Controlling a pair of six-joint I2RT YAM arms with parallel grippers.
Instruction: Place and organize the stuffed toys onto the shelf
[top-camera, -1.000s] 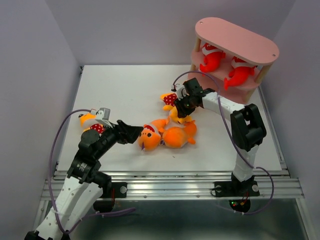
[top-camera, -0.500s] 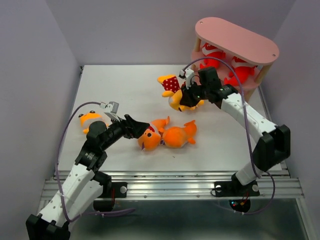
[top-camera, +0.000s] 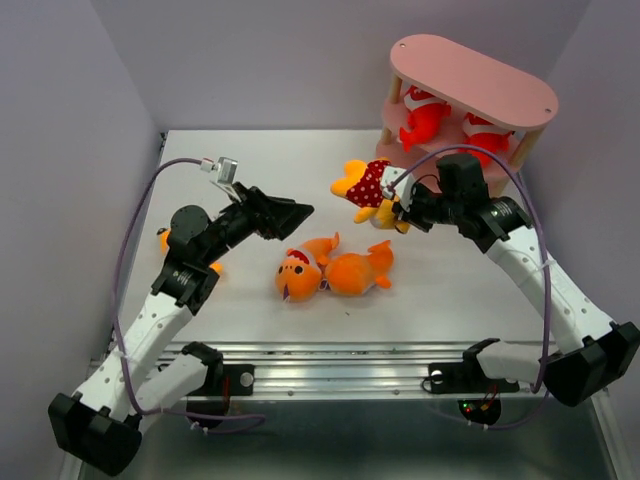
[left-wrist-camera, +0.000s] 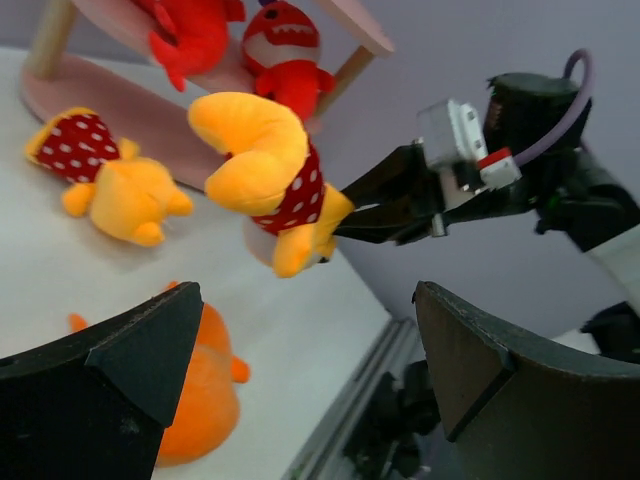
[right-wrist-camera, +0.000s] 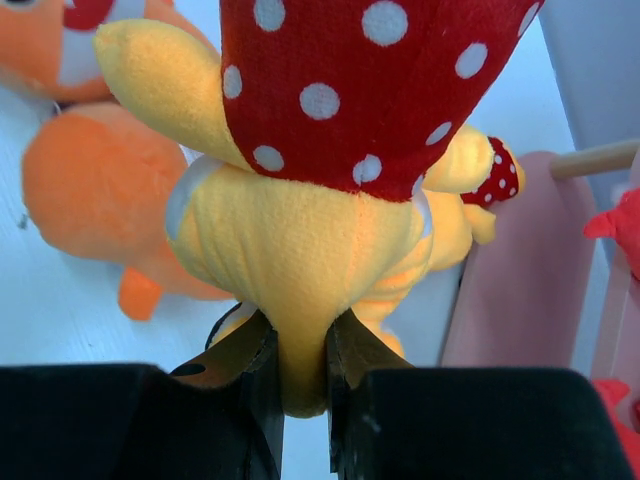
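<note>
Held toy: a yellow-orange figure (top-camera: 366, 184) with a red white-dotted part, lifted off the table (top-camera: 250, 165), just in front of the left end of the shelf (top-camera: 470, 75).
Right end effector (top-camera: 402, 207): jaws nearly closed, pinching the figure's narrow lower end between them.
Left end effector (top-camera: 290, 212): spread wide, holding nothing, well apart from the shelf.
Key relation: the figure juts from the right end effector on the side away from the shelf, its long axis pointing off from the shelf's left end. We judge that the left end effector must take it over from the right.
Nearer arm: the right, plainly.
Shelf contents: two red sharks (top-camera: 425, 118) on the middle tier.
Outstanding: two orange sharks (top-camera: 330, 272) on the table, well in front of the shelf, another yellow dotted figure close to it, and an orange toy at the left.
</note>
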